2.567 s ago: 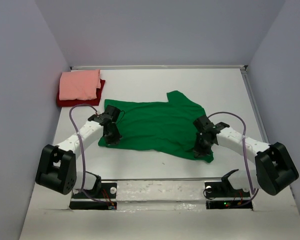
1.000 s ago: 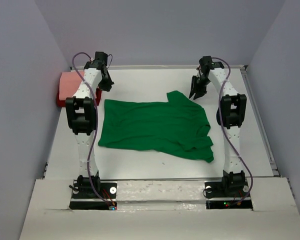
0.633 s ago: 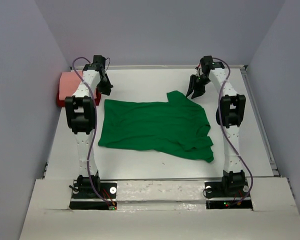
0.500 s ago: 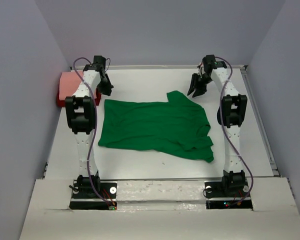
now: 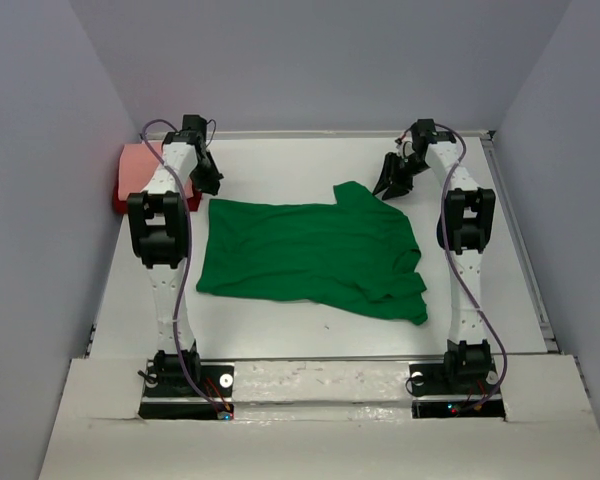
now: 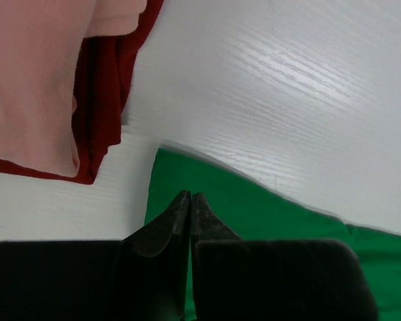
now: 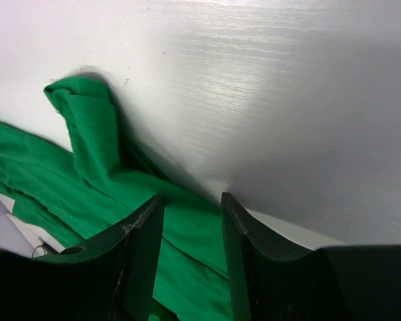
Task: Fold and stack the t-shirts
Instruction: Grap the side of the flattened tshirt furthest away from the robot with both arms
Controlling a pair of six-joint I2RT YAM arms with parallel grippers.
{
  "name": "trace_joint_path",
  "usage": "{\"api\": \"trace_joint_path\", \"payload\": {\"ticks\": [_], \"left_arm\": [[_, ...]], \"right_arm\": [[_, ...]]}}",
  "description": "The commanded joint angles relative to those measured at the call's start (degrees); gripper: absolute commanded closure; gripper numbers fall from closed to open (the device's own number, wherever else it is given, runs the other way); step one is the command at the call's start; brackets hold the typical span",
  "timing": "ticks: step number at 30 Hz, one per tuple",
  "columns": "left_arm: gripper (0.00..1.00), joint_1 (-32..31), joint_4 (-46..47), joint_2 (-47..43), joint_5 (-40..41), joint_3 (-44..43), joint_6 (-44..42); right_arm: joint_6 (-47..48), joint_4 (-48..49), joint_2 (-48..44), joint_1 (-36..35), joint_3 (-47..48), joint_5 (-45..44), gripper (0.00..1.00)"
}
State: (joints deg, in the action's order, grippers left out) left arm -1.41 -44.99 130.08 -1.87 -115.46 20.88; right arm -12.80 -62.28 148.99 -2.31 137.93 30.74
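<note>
The bright green cloth t-shirt (image 5: 310,260) lies spread and unfolded on the white table (image 5: 280,160). The salmon-pink folded tee (image 5: 138,162) sits on the dark red tee (image 6: 103,87), far left. The left gripper (image 6: 189,200) is pinched together and empty; the right gripper (image 7: 190,199) gapes, also empty.

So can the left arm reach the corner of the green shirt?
Probably yes: the left gripper is right by the green shirt corner with nothing between, but its fingers look closed.

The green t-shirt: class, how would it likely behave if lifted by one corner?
The green t-shirt would probably droop, since it lies flat with soft creases and a folded-over sleeve. It looks thin, so likely light. Pushed, it would probably bunch rather than slide.
</note>
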Motion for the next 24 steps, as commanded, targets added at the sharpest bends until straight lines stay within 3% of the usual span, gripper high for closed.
{"api": "trace_joint_path", "payload": {"ticks": [1,9,24], "left_arm": [[0.85,0.5,1.0,-2.4,-0.7,2.1,0.1],[0.84,0.5,-0.4,-2.5,4.1,1.9,0.8],[0.84,0.7,0.1,-2.6,4.2,2.9,1.1]], "right_arm": [[1.3,3.5,-0.2,0.3,0.4,4.9,0.54],[0.6,4.6,-0.5,0.3,0.1,9.3,0.55],[0.2,3.7,1.1,0.3,-4.2,8.6,0.55]]}}
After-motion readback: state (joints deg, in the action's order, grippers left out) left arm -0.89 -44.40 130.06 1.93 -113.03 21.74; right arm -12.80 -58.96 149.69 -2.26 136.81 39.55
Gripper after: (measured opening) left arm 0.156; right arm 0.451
